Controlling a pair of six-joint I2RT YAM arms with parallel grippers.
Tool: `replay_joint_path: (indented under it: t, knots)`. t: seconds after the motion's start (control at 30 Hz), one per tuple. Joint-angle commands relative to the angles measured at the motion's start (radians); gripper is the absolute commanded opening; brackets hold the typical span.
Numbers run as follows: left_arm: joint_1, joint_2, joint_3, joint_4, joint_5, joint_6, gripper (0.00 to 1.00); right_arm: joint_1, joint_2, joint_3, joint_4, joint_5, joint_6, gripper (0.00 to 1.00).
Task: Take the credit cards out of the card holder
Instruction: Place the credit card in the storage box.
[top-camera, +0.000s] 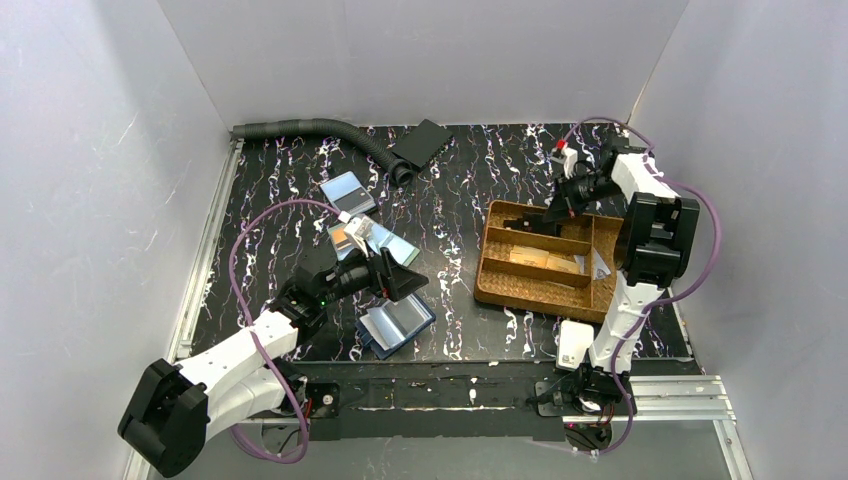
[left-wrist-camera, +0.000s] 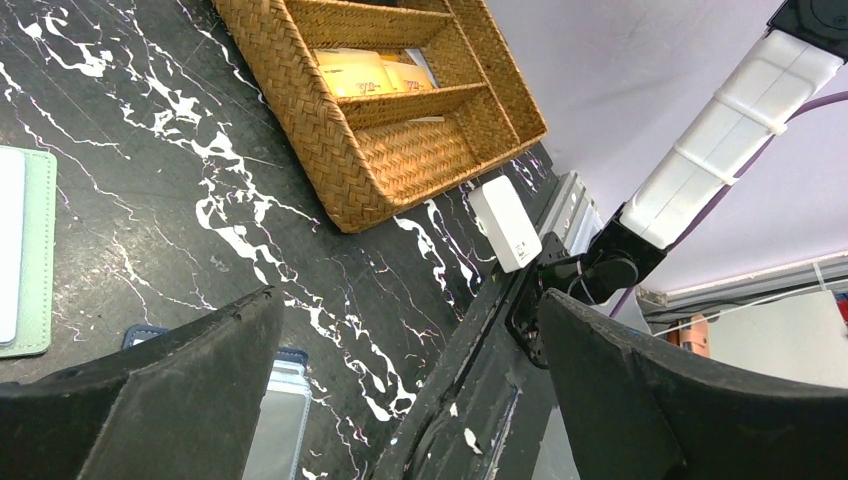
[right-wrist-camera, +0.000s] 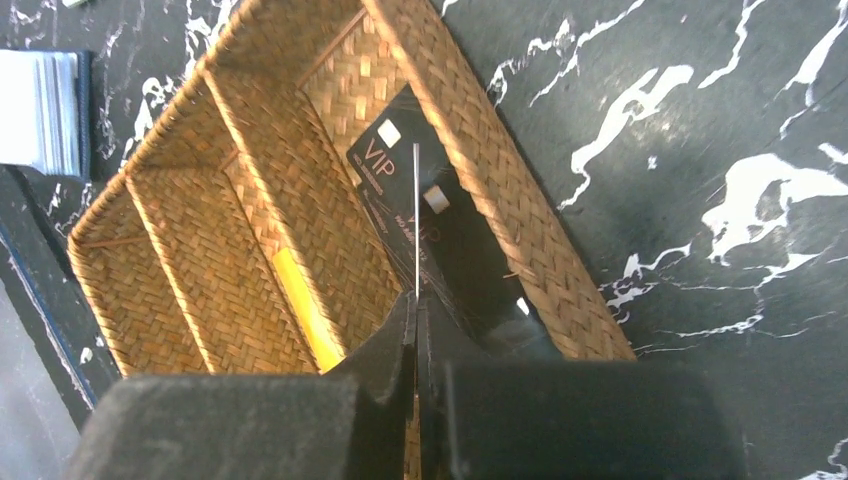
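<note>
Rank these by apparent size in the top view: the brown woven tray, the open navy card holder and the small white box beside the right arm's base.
Largest: brown woven tray.
Next: open navy card holder.
Smallest: small white box.

White plastic arm links (top-camera: 235, 352) join black rounded joint housings (top-camera: 655, 235); purple cables (top-camera: 234, 262) loop alongside; the left gripper (left-wrist-camera: 408, 300) has matte black wedge fingers (left-wrist-camera: 150, 400).

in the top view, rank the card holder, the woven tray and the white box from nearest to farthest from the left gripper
1. card holder: right beside the left gripper, on its near-edge side, lying open.
2. woven tray: off to the gripper's right, mid-table.
3. white box: farthest, past the tray's near corner, by the right arm's base.
</note>
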Motion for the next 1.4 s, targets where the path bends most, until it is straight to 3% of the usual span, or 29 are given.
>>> replay_joint_path:
  t: [0.0,0.17,0.43,0.63,1.03,1.17,1.37]
  knots:
    - [0.006,-0.008,-0.020,0.006,-0.012,0.001,0.98,0.015,-0.058,-0.048,0.048,0.047,0.025,0.04]
    - [0.006,-0.030,-0.032,0.007,-0.015,-0.009,0.98,0.028,-0.093,-0.078,0.102,0.100,0.081,0.12]
    - [0.007,-0.090,-0.058,0.002,-0.032,-0.104,0.98,0.028,-0.233,-0.127,0.192,0.245,0.165,0.38]
    - [0.026,-0.083,-0.094,-0.009,-0.038,-0.324,0.98,0.028,-0.342,-0.181,0.186,0.263,0.163,0.42]
    - [0.014,-0.133,-0.116,-0.069,0.011,-0.475,0.93,0.028,-0.733,-0.489,0.138,-0.084,0.109,0.43]
    - [-0.029,-0.130,-0.076,-0.197,-0.048,-0.445,0.93,0.028,-0.840,-0.556,0.158,-0.077,0.122,0.45]
    - [-0.143,-0.124,0.070,-0.563,-0.259,-0.291,0.94,0.028,-0.969,-0.605,0.180,-0.096,0.170,0.48]
